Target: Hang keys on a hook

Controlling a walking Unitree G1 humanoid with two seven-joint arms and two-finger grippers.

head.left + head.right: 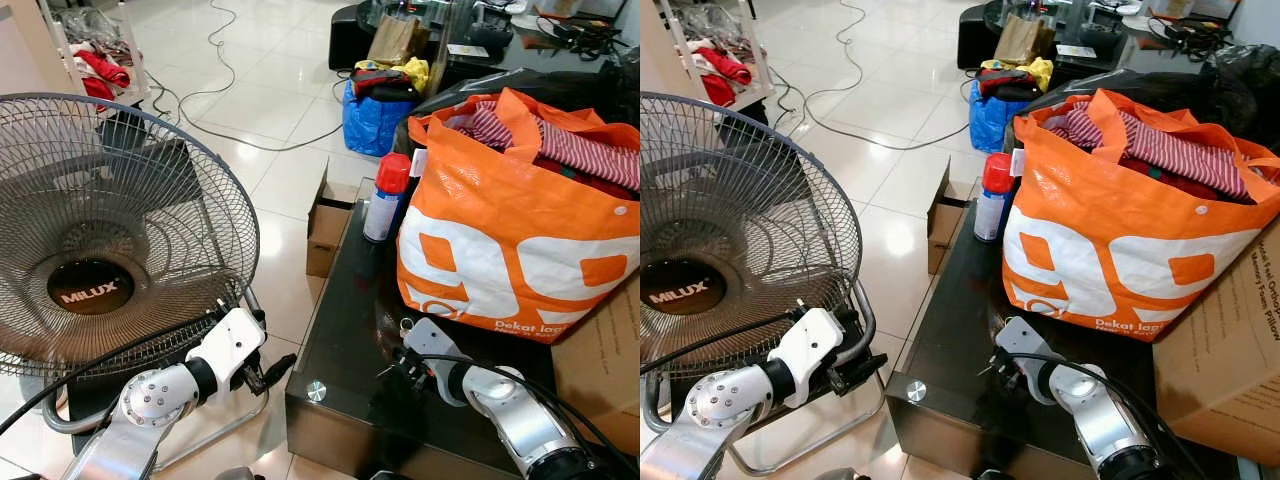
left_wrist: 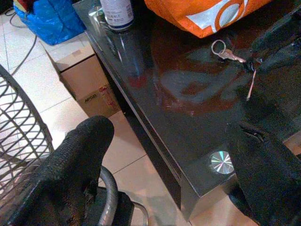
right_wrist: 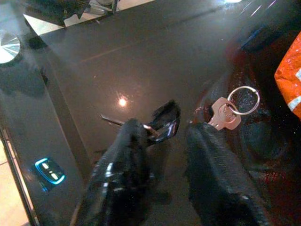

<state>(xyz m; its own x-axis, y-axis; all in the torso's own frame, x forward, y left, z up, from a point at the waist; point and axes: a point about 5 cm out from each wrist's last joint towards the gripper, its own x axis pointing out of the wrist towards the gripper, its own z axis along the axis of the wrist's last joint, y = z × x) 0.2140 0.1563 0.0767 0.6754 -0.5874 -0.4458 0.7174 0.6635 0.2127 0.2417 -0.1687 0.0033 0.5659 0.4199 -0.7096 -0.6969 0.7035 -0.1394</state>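
Observation:
A bunch of keys lies on the black glass table (image 1: 335, 310): a copper-coloured key (image 3: 225, 114) on a silver ring (image 3: 244, 100), a black fob (image 3: 165, 123) and a thin metal piece. My right gripper (image 3: 164, 134) is low over the table, open, its fingers (image 3: 123, 174) either side of the fob, with the copper key just beyond one fingertip. From the left wrist, the key and ring (image 2: 225, 52) poke out beside that dark gripper. My left gripper (image 1: 272, 370) hovers open off the table's front left corner, by the fan.
An orange shopping bag (image 1: 510, 240) full of clothes and a red-capped spray can (image 1: 385, 200) stand on the table's far part. A large Milux fan (image 1: 100, 230) stands at the left. Cardboard boxes (image 1: 328, 225) and a blue bag (image 1: 370, 120) sit on the tiled floor.

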